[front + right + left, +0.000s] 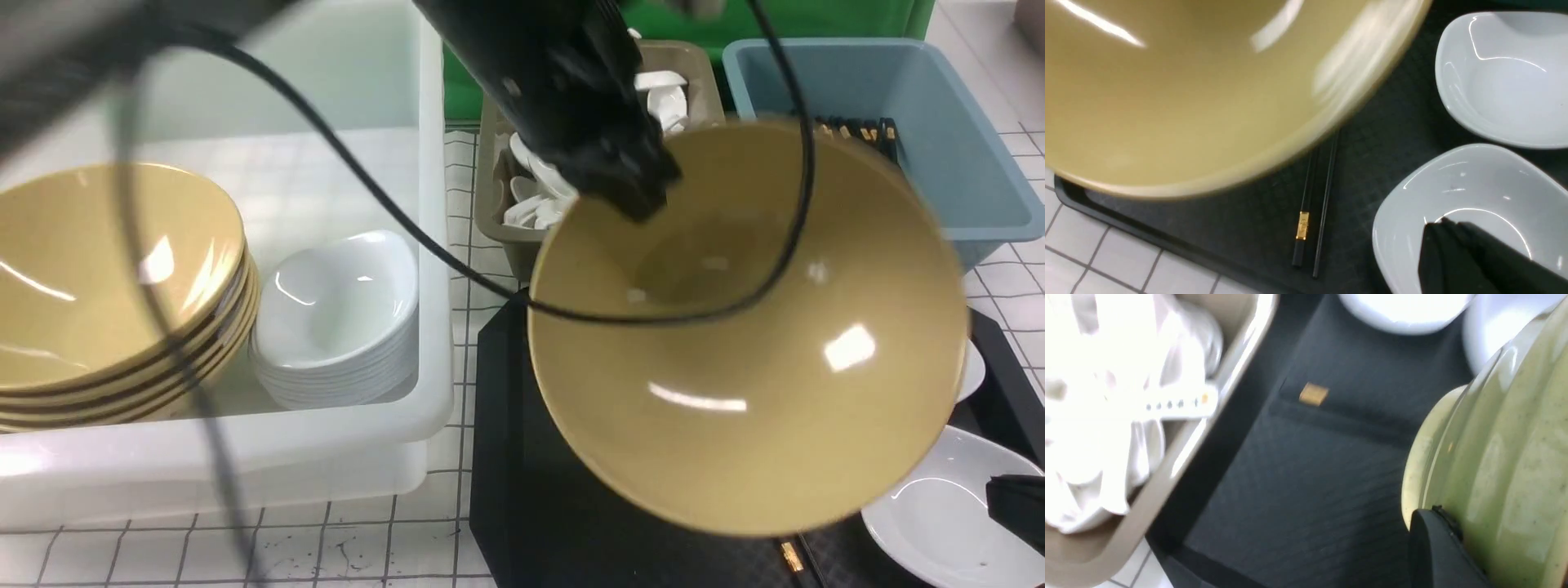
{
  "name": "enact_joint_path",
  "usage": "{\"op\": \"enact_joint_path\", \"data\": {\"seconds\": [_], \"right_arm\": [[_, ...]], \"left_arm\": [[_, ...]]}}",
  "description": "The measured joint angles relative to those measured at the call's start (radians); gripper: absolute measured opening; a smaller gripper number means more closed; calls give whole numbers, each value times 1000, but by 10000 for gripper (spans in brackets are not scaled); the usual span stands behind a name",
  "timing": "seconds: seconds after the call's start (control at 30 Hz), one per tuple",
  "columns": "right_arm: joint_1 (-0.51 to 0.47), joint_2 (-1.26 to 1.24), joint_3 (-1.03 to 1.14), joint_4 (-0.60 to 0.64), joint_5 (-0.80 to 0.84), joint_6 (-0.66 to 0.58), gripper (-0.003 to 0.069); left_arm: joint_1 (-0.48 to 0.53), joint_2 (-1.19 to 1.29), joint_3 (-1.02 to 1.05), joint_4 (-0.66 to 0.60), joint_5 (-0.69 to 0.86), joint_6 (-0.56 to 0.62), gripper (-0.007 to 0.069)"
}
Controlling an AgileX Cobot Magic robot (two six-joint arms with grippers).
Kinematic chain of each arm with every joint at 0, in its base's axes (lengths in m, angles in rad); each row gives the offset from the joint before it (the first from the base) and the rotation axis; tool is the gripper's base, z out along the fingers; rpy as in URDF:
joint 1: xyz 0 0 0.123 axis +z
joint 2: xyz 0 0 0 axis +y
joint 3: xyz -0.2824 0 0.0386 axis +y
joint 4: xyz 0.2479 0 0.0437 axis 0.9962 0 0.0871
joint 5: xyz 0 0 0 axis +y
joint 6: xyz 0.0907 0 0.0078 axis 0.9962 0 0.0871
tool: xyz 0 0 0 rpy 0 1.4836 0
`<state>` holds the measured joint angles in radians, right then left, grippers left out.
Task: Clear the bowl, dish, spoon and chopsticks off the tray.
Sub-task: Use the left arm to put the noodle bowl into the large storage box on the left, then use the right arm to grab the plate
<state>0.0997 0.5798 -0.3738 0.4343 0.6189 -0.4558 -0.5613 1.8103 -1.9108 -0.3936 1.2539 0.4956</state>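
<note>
We count one loose glossy mustard-yellow bowl [759, 392] plus a stack of about five more yellow bowls [106, 269]. There are two loose shallow white dishes [1502, 81] plus a stack of roughly ten white dishes [335, 327]. We see three tubs: a white plastic tub [245, 482], an olive plastic tub [492, 188] and a blue plastic tub [963, 163]. There is one flat black plastic tray [522, 490] and one loose pair of thin black chopsticks [1301, 225] plus a bundle of more in the blue tub, while the heaped white soup spoons [665, 98] are too jumbled to count.
</note>
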Motion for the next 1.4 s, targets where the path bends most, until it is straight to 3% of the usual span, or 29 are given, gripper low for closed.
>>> {"op": "enact_joint_path", "data": {"seconds": [0.13,0.27,0.3,0.37,0.4,0.47,0.53,0.67,0.83,0.97,1.1,1.13,1.27,1.4], "right_arm": [[0,0,0,0,0,2,49],[0,0,0,0,0,2,52],[0,0,0,0,0,2,54],[0,0,0,0,0,3,55],[0,0,0,0,0,3,56],[0,0,0,0,0,3,57],[0,0,0,0,-1,3,57],[0,0,0,1,-8,3,61],[0,0,0,1,-10,11,69],[0,0,0,2,-12,28,74],[0,8,-5,-4,24,43,109],[0,10,-7,-7,34,48,112],[0,79,-106,-116,193,157,209],[0,187,-259,-232,345,246,341]], "left_arm": [[172,-142,25,24,12,-61,4],[444,-288,147,60,-4,-99,4],[575,-348,229,63,-16,-109,4],[639,-376,272,63,-27,-118,4],[763,-421,356,56,-71,-144,4],[910,-456,447,39,-146,-182,4],[1004,-467,518,31,-220,-205,5],[1064,-456,625,43,-303,-218,20],[1060,-428,698,78,-355,-232,87],[1061,-405,716,107,-382,-235,231],[1060,-422,711,105,-382,-238,468],[1060,-423,708,107,-377,-240,477],[1060,-495,647,136,-328,-307,580],[1050,-632,600,92,-355,-341,539]]}}
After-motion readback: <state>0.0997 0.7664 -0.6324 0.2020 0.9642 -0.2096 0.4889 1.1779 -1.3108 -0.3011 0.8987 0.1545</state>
